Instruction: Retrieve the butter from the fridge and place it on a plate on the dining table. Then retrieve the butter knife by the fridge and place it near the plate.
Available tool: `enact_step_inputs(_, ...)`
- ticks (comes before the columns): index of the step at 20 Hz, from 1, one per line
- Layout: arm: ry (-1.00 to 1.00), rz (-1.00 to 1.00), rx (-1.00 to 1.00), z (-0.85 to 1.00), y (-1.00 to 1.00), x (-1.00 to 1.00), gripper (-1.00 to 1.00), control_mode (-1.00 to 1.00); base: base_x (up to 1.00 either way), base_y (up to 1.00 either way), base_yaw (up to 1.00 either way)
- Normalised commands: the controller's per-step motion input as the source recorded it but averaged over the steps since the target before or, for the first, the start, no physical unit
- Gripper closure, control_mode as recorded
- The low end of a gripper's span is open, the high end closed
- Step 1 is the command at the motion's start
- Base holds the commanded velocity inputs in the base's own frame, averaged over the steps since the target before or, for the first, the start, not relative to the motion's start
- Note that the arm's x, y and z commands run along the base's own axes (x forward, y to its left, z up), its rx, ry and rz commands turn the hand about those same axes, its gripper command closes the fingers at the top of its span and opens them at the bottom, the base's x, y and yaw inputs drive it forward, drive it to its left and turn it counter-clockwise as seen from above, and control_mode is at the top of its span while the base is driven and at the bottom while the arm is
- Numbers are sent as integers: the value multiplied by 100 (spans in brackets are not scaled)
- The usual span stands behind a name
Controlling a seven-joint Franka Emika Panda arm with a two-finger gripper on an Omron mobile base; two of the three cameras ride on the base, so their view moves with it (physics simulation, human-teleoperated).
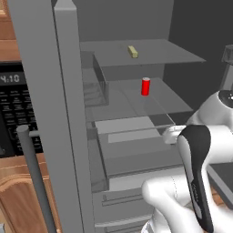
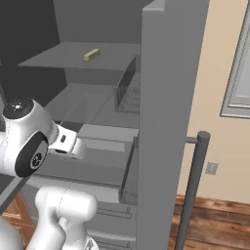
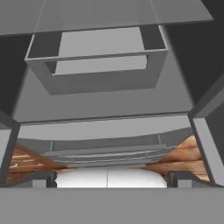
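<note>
Tool [image 3: 112,177]: tips sit at opposite sides of the hand view, so spread wide, nothing between them. It looks down at the fridge's [image 1: 68,113] lower drawers. The butter [image 1: 132,51] lies on the upper shelf [image 1: 173,52], above the red container [image 1: 145,86]. Judgement: raise the hand well clear of the middle shelf, then approach the stick across its narrow width.

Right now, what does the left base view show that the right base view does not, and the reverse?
Left base view alone: a red container on the middle shelf, and the black microwave beside the fridge.

Right base view alone: a beige wall with a window and a wall outlet.

Both: the open fridge with the butter on its top shelf.
</note>
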Motion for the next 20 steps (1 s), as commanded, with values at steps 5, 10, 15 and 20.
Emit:
enact_step_inputs(5,-23,0,-7,41,9,3,-100,-100,0,0,0)
enact_step_inputs(10,-9,0,-10,45,15,14,-100,-100,0,0,0)
enact_step_inputs(15,-18,0,-2,52,1,19,-100,-100,0,0,0)
enact_step_inputs(20,-39,0,0,51,6,14,-100,-100,0,0,0)
